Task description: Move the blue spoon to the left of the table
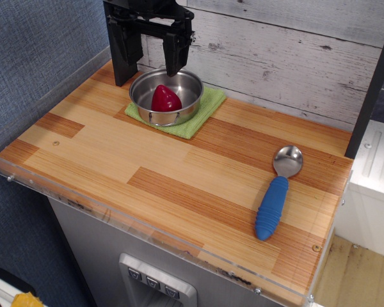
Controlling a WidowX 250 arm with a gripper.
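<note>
The blue spoon (277,192) lies flat on the right part of the wooden table (147,160), silver bowl toward the back, ribbed blue handle toward the front edge. My black gripper (150,67) hangs at the back left, above the pot, far from the spoon. Its two fingers stand apart, one left of the pot and one over its back rim, with nothing between them.
A steel pot (166,97) holding a red pepper-like object (166,99) sits on a green cloth (198,115) at the back. A clear acrylic rim (115,214) edges the front and left. A grey plank wall stands behind.
</note>
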